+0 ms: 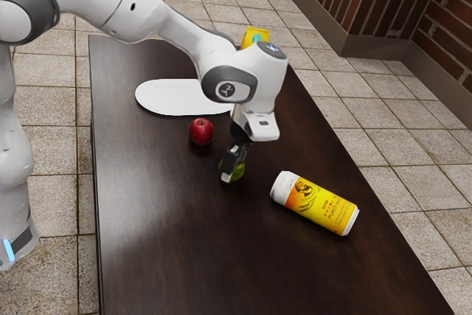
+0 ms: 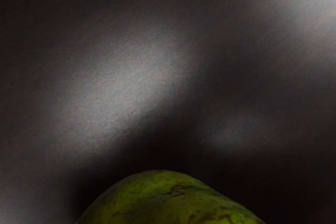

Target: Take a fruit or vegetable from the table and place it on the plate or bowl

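The dark table [image 1: 162,256] carries a white plate [image 1: 166,97] at its far end, a yellow can [image 1: 315,202] lying on its side, and a red apple [image 1: 200,131] near the gripper [image 1: 233,164]. The jaws seem clamped from two sides on a small green fruit [image 1: 236,173], though I cannot tell whether it is clear of the tabletop. It looks firm, light and smooth-skinned, so it may slip, and I judge a hold across its widest middle surest.

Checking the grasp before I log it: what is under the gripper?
A mottled green fruit sits between the fingers, with the dark table below it. The fingers cover the fruit's sides, so whether it rests on the table or hangs clear cannot be seen.
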Action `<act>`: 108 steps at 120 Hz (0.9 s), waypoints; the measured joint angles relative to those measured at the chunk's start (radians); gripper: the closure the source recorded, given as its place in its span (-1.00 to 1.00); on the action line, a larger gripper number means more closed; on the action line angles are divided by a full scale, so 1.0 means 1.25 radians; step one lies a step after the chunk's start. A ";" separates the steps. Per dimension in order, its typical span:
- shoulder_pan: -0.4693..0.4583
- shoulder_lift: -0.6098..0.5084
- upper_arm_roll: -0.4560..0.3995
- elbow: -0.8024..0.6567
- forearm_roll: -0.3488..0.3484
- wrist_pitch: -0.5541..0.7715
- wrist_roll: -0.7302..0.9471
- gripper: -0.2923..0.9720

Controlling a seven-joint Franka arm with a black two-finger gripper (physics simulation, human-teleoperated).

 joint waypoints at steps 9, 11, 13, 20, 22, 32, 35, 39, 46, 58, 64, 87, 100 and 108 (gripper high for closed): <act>0.000 0.001 0.000 -0.006 0.000 0.006 0.000 -0.54; 0.000 0.001 0.000 -0.007 0.000 0.008 0.000 -0.54; -0.001 0.001 0.000 -0.008 0.000 0.009 0.000 -0.54; -0.001 0.001 0.000 -0.010 0.000 0.013 -0.001 -0.54; -0.001 0.002 0.000 -0.011 0.000 0.014 -0.001 -0.54; -0.003 0.006 0.000 -0.012 0.000 0.018 -0.001 -0.54; -0.003 0.007 0.000 -0.012 0.001 0.019 -0.001 -0.54; -0.004 0.008 0.001 -0.013 0.001 0.021 -0.001 -0.54; -0.004 0.010 0.001 -0.014 0.001 0.023 -0.002 -0.50; -0.007 0.010 0.002 -0.016 0.001 0.026 -0.004 -0.20; -0.006 0.011 0.003 -0.018 0.001 0.028 -0.007 -0.08; 0.001 0.010 0.004 -0.020 0.004 0.032 -0.017 0.11; 0.004 -0.020 0.001 -0.011 0.009 0.030 -0.025 0.26; -0.002 -0.049 -0.002 0.013 0.012 0.016 -0.029 0.27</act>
